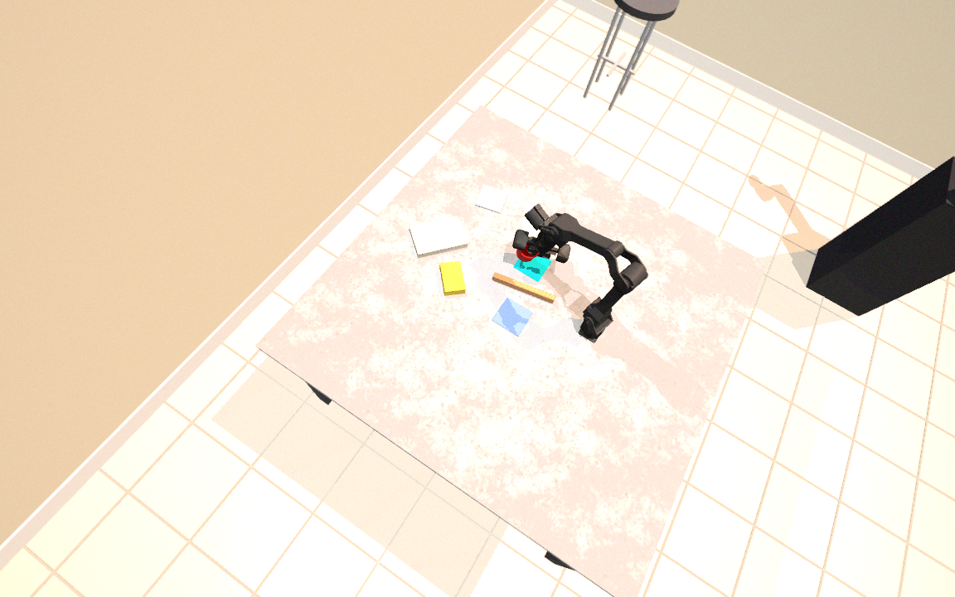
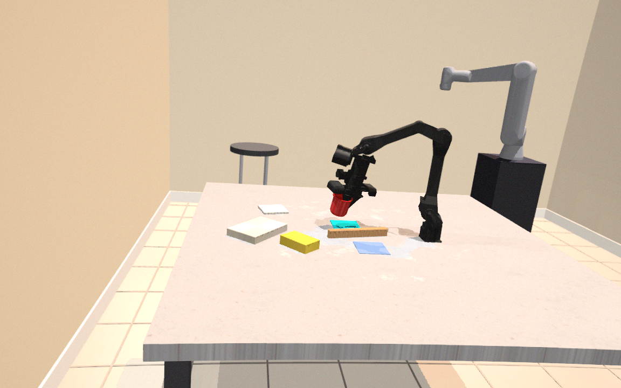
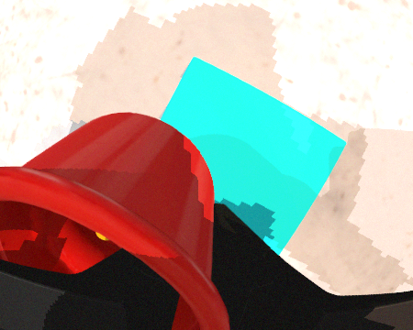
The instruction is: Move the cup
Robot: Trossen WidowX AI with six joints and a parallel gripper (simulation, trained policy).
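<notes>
The red cup hangs in the air, tilted slightly in the exterior view. My gripper is shut on the cup's wall, with one finger inside the rim and one outside. A yellow marble shows inside the cup; the rest of the inside is hidden. The cyan pad lies on the table below the cup, a little to the right in the wrist view. The blue pad bears nothing.
A wooden bar lies between the pads. A yellow block, a thick white slab and a thin white tile lie to the left. A stool stands beyond the table.
</notes>
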